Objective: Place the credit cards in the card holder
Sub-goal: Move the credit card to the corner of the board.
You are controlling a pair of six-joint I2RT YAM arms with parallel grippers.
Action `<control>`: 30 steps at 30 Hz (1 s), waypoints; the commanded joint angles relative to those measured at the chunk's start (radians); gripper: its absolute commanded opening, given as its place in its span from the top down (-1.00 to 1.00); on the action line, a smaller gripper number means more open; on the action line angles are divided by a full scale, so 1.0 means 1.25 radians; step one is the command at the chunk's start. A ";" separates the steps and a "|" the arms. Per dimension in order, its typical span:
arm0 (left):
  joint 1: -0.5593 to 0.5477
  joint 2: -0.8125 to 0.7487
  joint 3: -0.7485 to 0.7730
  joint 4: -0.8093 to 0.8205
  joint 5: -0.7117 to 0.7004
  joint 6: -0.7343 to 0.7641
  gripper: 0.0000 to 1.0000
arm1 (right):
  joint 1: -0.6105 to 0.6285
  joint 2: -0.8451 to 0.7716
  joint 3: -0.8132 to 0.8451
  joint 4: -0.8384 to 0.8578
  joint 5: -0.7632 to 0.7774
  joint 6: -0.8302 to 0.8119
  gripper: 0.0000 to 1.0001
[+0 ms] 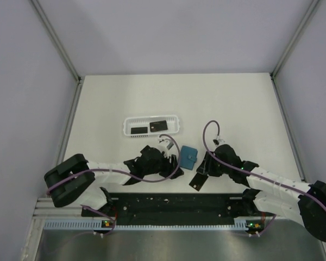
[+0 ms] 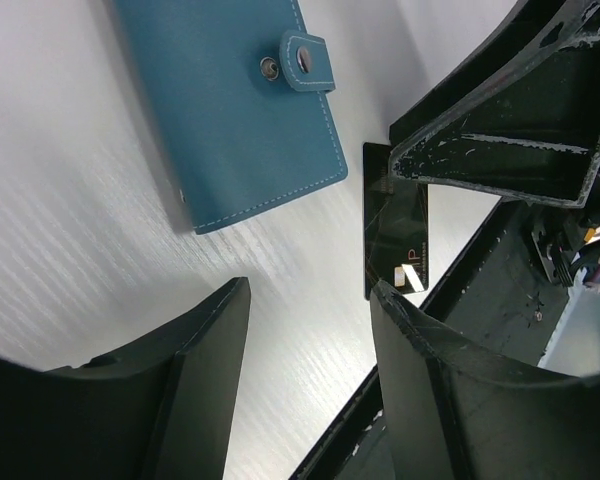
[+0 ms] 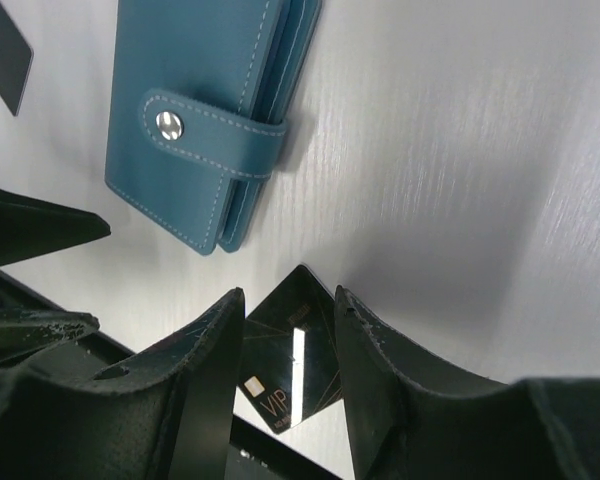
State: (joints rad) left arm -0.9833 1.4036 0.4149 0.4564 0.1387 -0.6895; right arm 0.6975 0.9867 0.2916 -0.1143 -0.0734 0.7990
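The teal-blue card holder [image 1: 189,156] lies closed on the table between my two grippers, its snap strap across the front [image 3: 195,100] [image 2: 230,110]. My right gripper [image 1: 201,173] [image 3: 288,295] is shut on a black credit card [image 3: 295,360] set cornerwise between its fingers, just near-right of the holder. That same card [image 2: 395,235] shows in the left wrist view under the right finger. My left gripper [image 1: 167,159] [image 2: 310,290] stands open just left of the holder, with only bare table between its fingers. Two more credit cards [image 1: 138,130] [image 1: 160,126] lie in the basket.
A long white basket tray [image 1: 151,118] sits behind the grippers at the table's middle. A black perforated rail [image 1: 174,204] runs along the near edge, close under the held card. Grey walls close in the table on three sides.
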 commanded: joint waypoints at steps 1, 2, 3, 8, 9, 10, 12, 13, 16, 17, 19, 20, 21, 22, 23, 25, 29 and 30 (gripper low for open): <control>-0.013 -0.009 0.002 0.035 0.013 0.007 -0.12 | 0.010 -0.014 -0.041 -0.031 -0.044 0.005 0.16; -0.015 -0.009 0.003 0.035 0.013 0.007 -0.11 | 0.009 -0.016 -0.044 -0.033 -0.049 0.006 0.16; -0.017 -0.007 0.003 0.035 0.013 0.006 -0.10 | 0.009 -0.020 -0.046 -0.031 -0.054 0.008 0.16; -0.028 0.002 0.004 0.041 0.014 0.002 -0.08 | 0.010 -0.033 -0.058 -0.022 -0.079 0.009 0.16; -0.032 0.005 0.006 0.043 0.015 0.001 -0.07 | 0.010 -0.037 -0.061 -0.015 -0.084 0.009 0.16; -0.034 0.009 0.007 0.045 0.015 0.002 -0.06 | 0.011 -0.036 -0.063 -0.011 -0.088 0.009 0.16; -0.040 0.012 0.010 0.047 0.015 -0.001 -0.04 | 0.010 -0.033 -0.068 0.005 -0.101 0.009 0.15; -0.043 0.013 0.012 0.047 0.017 0.001 -0.04 | 0.010 -0.030 -0.069 0.013 -0.108 0.010 0.15; -0.053 0.022 0.017 0.050 0.018 -0.001 -0.02 | 0.013 -0.014 -0.074 0.040 -0.124 0.014 0.15; -0.055 0.024 0.019 0.050 0.018 -0.001 -0.01 | 0.011 -0.008 -0.074 0.048 -0.127 0.015 0.15; -0.064 0.029 0.022 0.050 0.017 -0.002 -0.01 | 0.011 0.005 -0.076 0.066 -0.133 0.017 0.15; -0.069 0.031 0.023 0.051 0.017 -0.002 -0.01 | 0.011 0.013 -0.076 0.079 -0.135 0.019 0.15; -0.070 0.033 0.023 0.051 0.017 -0.002 0.00 | 0.011 0.018 -0.076 0.084 -0.140 0.020 0.15; -0.074 0.034 0.023 0.051 0.017 -0.005 0.01 | 0.011 0.027 -0.076 0.084 -0.144 0.020 0.14; -0.076 0.036 0.022 0.051 0.015 -0.006 0.01 | 0.011 0.034 -0.076 0.112 -0.146 0.021 0.14; -0.081 0.036 0.018 0.053 0.014 -0.009 0.03 | 0.011 0.046 -0.075 0.128 -0.152 0.023 0.14; -0.083 0.036 0.014 0.059 0.014 -0.014 0.04 | 0.013 0.039 -0.069 0.134 -0.141 0.034 0.14; -0.085 0.036 0.014 0.061 0.014 -0.014 0.04 | 0.013 0.020 -0.068 0.119 -0.125 0.041 0.12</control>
State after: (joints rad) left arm -1.0809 1.4456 0.4152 0.4713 0.1459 -0.6979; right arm 0.6987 1.0336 0.2230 0.0711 -0.2760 0.8394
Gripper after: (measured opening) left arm 0.483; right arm 0.426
